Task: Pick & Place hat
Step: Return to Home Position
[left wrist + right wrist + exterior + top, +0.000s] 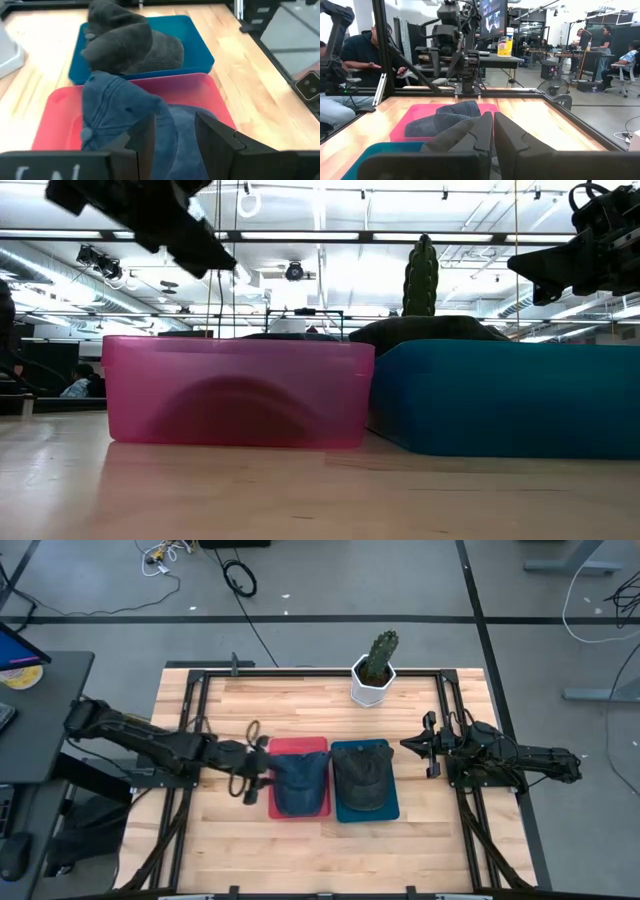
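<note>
A blue denim cap (298,783) (125,110) lies in a red tray (300,747) (235,390). A dark grey cap (362,778) (135,50) lies in the blue tray (360,747) (500,400) beside it. My left gripper (262,768) (175,125) is open. It hovers over the red tray's left edge, above the denim cap's near part, and the low view shows it raised (205,255). My right gripper (405,745) (493,122) is shut. It is held in the air just right of the blue tray, pointing at the trays.
A cactus in a white pot (375,670) (420,275) stands near the table's far edge, behind the trays. Black frame rails (195,720) run along the table's left, right and far sides. Bare wood (330,855) lies in front of the trays. People sit beyond the table (360,50).
</note>
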{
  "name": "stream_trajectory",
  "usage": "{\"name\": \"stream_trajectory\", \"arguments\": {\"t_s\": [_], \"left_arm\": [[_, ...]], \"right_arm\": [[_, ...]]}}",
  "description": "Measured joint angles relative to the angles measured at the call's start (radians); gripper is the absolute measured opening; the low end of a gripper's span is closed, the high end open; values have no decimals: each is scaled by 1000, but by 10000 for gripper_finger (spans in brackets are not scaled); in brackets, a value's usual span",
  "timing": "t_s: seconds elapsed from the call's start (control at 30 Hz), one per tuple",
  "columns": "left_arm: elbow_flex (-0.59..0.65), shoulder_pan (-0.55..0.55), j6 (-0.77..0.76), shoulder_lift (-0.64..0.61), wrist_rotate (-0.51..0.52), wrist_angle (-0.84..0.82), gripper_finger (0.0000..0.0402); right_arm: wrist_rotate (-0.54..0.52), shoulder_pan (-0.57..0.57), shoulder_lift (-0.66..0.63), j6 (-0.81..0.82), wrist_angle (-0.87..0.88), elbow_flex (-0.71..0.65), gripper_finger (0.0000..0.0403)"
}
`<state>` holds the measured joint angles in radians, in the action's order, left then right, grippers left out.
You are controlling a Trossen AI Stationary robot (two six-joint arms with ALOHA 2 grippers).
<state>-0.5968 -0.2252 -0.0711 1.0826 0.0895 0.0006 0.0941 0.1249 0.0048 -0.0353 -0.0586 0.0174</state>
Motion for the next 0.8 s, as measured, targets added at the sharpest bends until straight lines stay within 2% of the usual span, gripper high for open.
{"name": "stream_trajectory", "arguments": {"t_s": [0.2,0.57,0.8], "left_arm": [[154,0,5,-184,-1,96,142],[376,0,8,-570,2,170,142],[479,0,-1,-833,-1,159,142]], "right_arm": [[0,0,0,0,0,0,20],[0,0,0,0,0,0,20],[0,0,0,0,0,0,20]]}}
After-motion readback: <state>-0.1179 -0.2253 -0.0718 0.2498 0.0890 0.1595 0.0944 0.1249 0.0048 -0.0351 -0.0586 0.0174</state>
